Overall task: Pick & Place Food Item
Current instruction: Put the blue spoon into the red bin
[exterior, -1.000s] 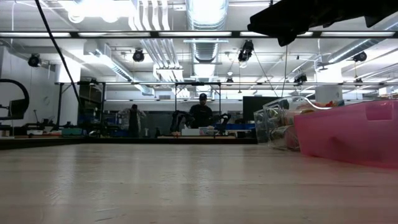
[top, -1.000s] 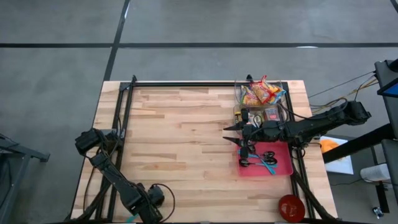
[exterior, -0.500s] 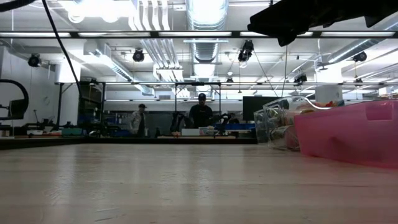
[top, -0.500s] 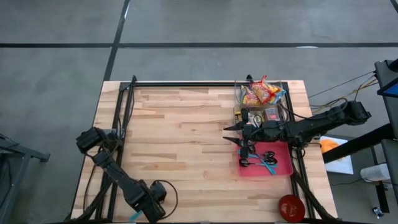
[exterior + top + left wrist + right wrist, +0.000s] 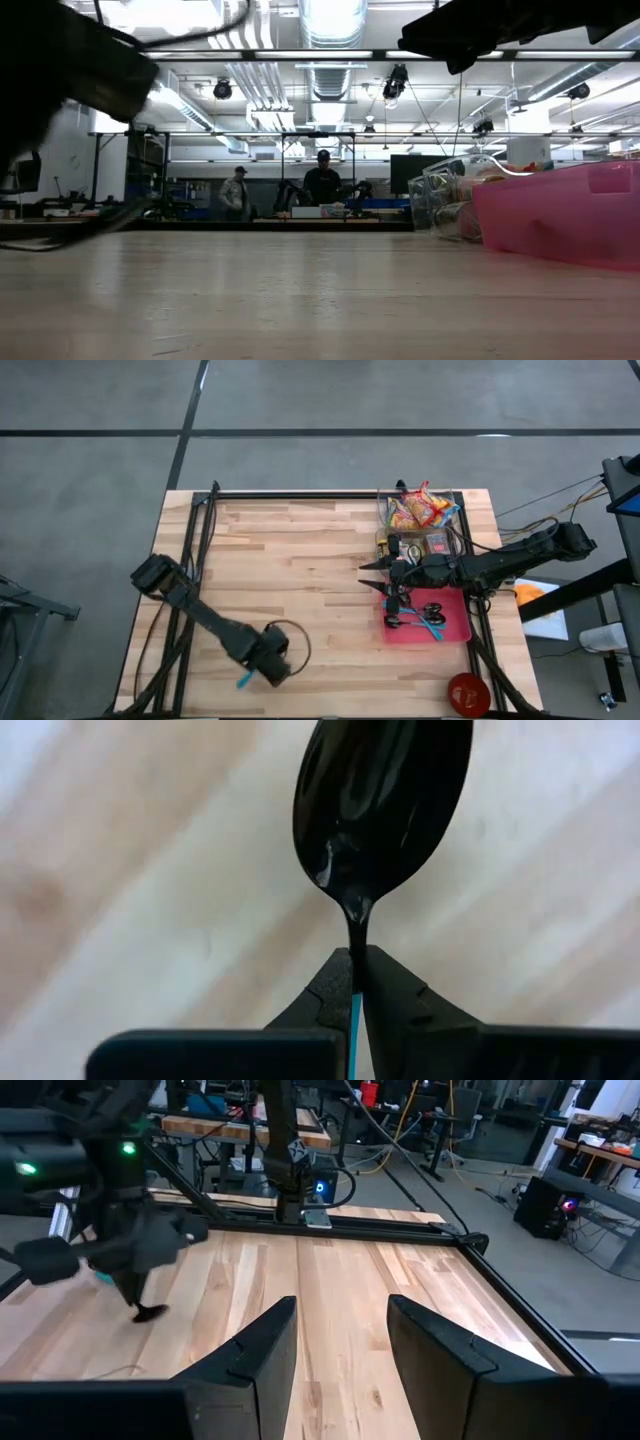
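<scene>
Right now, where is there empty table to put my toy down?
The bare wood between the left tool, which holds a spoon, and the right tool is free. The right edge is crowded: a clear snack bin and a pink tray.

In the left wrist view the black spoon (image 5: pixel 380 805) is cut off at the picture's top edge, its handle pinched between the dark fingers (image 5: pixel 332 995), and the wooden table (image 5: pixel 120 870) behind is blurred. In the low view the left arm (image 5: pixel 70 65) is a dark blur, partly out of frame. The packets in the clear bin (image 5: pixel 420 510) are too small to name; they look like snack bags.
</scene>
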